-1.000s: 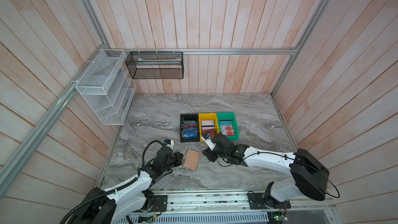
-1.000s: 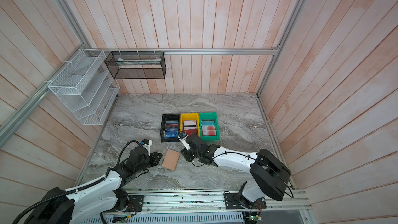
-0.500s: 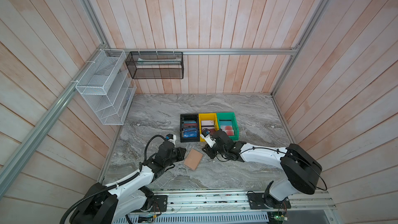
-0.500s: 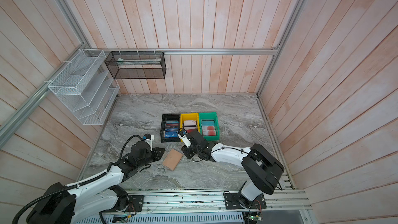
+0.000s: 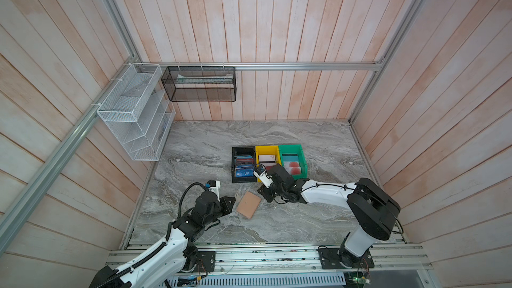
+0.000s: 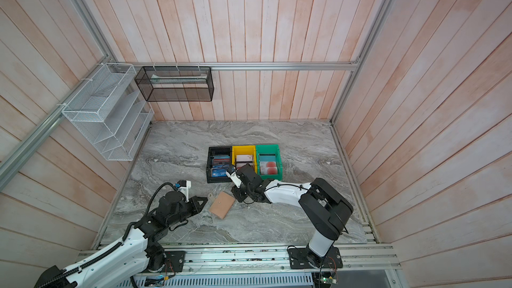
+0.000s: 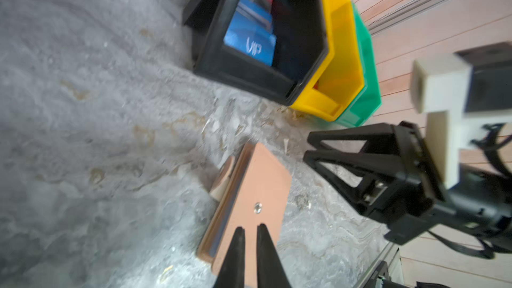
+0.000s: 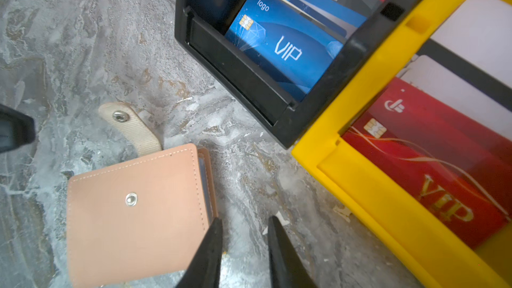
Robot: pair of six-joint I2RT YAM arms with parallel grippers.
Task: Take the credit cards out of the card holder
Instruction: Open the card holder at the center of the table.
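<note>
The tan card holder (image 5: 248,205) (image 6: 222,205) lies closed and flat on the marble table, its snap strap (image 8: 130,128) undone beside it. A thin blue sleeve edge shows along its side (image 8: 203,178); anything inside is hidden. My left gripper (image 7: 250,228) (image 5: 233,200) hovers just left of the holder, jaws a narrow gap apart and empty. My right gripper (image 8: 246,218) (image 5: 263,193) is open and empty, one fingertip (image 8: 217,224) at the holder's (image 8: 133,217) edge. Credit cards sit in the bins: a red "VIP" one (image 8: 432,189) and whitish ones with orange-red circles (image 5: 293,166).
Three bins stand in a row just behind the right gripper: black (image 5: 243,180), yellow (image 5: 266,148) and green (image 5: 291,147), each holding cards. A white wire rack (image 5: 133,112) and a black mesh basket (image 5: 199,84) hang on the walls.
My left gripper has risen a little. The right arm has drawn its elbow to the left. The card holder has turned slightly clockwise.
</note>
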